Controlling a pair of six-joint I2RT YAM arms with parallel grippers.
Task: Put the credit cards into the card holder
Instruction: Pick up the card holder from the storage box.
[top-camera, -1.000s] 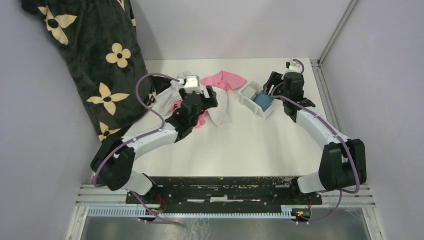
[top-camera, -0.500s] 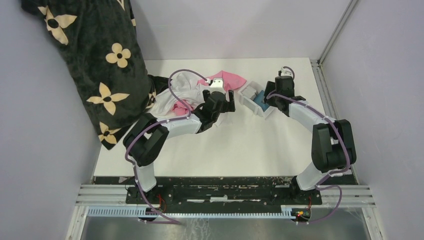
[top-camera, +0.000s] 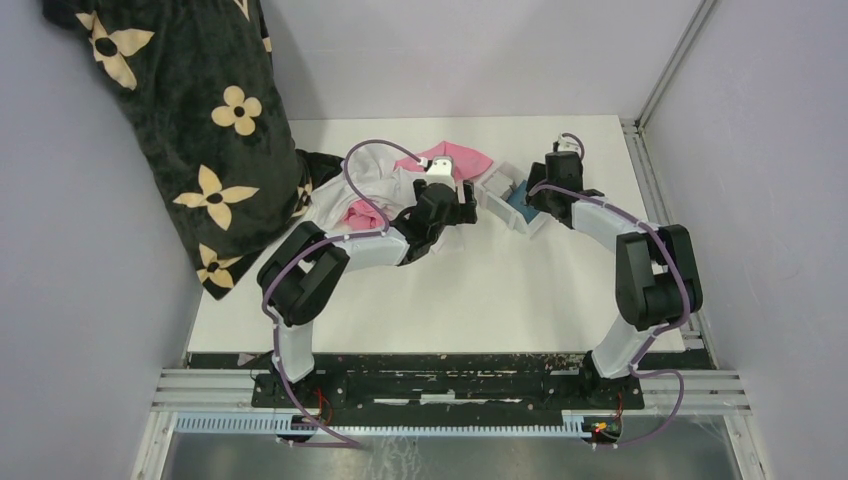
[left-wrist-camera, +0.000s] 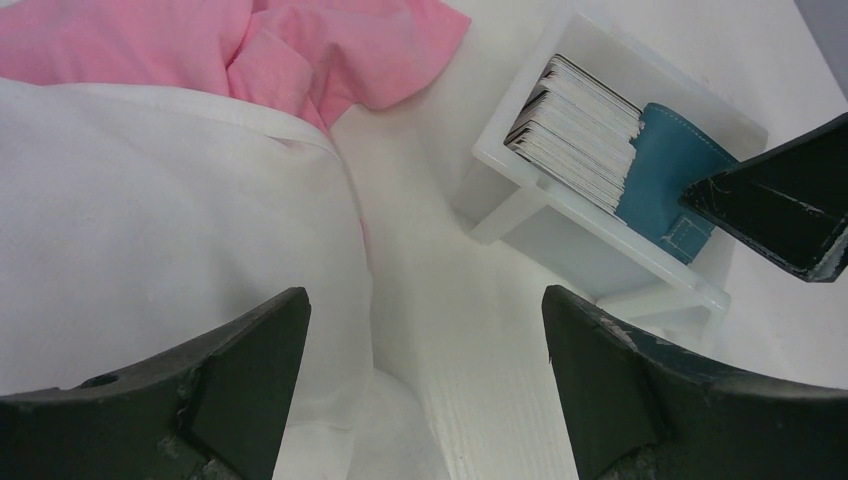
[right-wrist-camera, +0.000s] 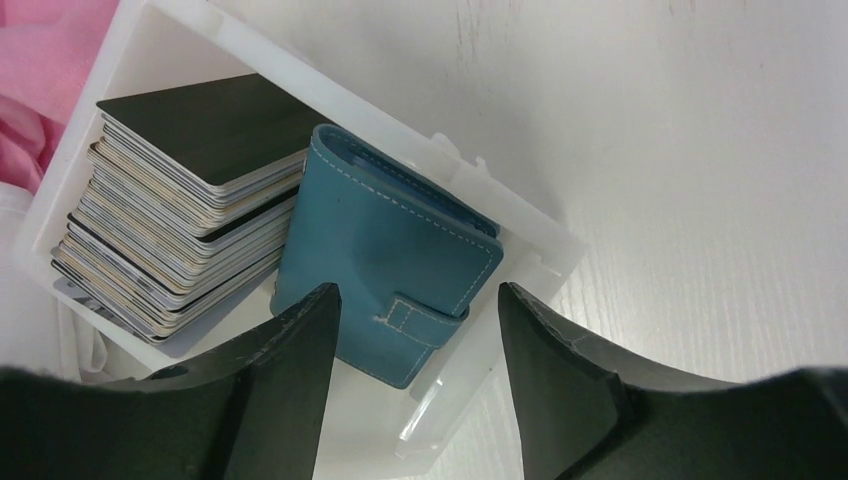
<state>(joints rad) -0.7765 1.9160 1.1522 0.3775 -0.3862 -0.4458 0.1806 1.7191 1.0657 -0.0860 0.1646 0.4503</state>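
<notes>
A stack of credit cards (right-wrist-camera: 180, 210) stands on edge in a clear plastic tray (right-wrist-camera: 530, 235), with the closed teal-blue card holder (right-wrist-camera: 390, 250) leaning beside it. Cards (left-wrist-camera: 580, 125) and card holder (left-wrist-camera: 670, 180) also show in the left wrist view. In the top view the tray (top-camera: 500, 195) sits mid-right. My right gripper (right-wrist-camera: 415, 325) is open and empty, just above the card holder's snap tab. My left gripper (left-wrist-camera: 425, 330) is open and empty, over the table beside white cloth, left of the tray. In the top view the left gripper (top-camera: 462, 205) and right gripper (top-camera: 535, 195) flank the tray.
A white cloth (left-wrist-camera: 150, 220) and a pink cloth (left-wrist-camera: 300, 50) lie left of the tray. A black flowered fabric (top-camera: 190, 110) hangs at the far left. Walls enclose the table, with a metal rail (top-camera: 650, 170) on the right.
My left arm swung right from over the cloths to beside the tray. My right gripper moved down, closer over the tray and card holder.
</notes>
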